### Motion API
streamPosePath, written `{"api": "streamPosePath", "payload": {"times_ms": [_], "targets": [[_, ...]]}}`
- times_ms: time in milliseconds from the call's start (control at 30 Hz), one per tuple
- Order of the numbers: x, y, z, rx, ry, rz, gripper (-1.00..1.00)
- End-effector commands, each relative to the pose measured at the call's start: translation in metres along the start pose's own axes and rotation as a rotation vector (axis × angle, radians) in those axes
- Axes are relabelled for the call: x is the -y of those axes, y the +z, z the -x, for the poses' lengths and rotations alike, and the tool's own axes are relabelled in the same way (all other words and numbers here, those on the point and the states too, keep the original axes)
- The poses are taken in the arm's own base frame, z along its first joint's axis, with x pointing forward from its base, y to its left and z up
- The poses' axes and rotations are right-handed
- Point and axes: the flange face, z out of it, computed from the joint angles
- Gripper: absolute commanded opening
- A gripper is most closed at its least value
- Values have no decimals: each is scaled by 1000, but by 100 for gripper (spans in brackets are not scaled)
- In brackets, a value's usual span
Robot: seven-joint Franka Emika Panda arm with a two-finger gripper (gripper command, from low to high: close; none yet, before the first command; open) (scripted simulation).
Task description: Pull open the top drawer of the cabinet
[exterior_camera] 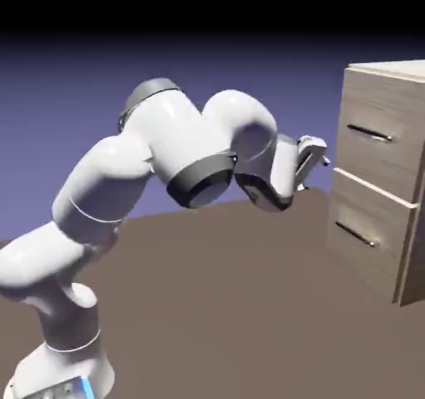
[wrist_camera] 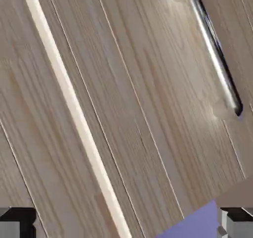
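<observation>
The cabinet (exterior_camera: 411, 248) stands at the right of the exterior view, both drawers closed. The top drawer (exterior_camera: 378, 165) has a thin dark bar handle (exterior_camera: 369, 134). My gripper (exterior_camera: 315, 153) hangs a short way to the left of that drawer front, about level with it and touching nothing. In the hand view, wood grain fills the picture. A dark bar handle (wrist_camera: 213, 51) slants down the upper right, and a pale seam (wrist_camera: 74, 108) crosses diagonally. Which drawer's handle that is I cannot tell from this view. My gripper (wrist_camera: 127, 224) is open, its fingertips (wrist_camera: 17, 223) far apart with nothing between them.
The lower drawer (exterior_camera: 369, 211) with its own bar handle (exterior_camera: 357, 234) sits under the top one. The brown table (exterior_camera: 232, 306) runs from my base to the cabinet's foot. A wedge of blue-violet backdrop (wrist_camera: 197, 224) shows at the hand view's bottom right.
</observation>
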Motion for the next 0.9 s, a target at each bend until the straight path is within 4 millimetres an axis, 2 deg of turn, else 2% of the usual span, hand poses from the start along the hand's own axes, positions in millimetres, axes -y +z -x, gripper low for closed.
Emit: {"api": "streamPosePath", "payload": {"times_ms": [0, 167, 200, 400, 433, 467, 500, 867], "targets": [[12, 2, 6, 34, -44, -25, 0], [78, 10, 31, 166, -244, -188, 0], [78, 10, 31, 166, -244, -188, 0], [86, 58, 40, 166, -244, -188, 0], [86, 58, 40, 166, -244, -188, 0], [86, 58, 40, 166, -244, -188, -100], [86, 58, 40, 166, -244, -188, -100], [70, -35, 22, 166, -244, -188, -100]]}}
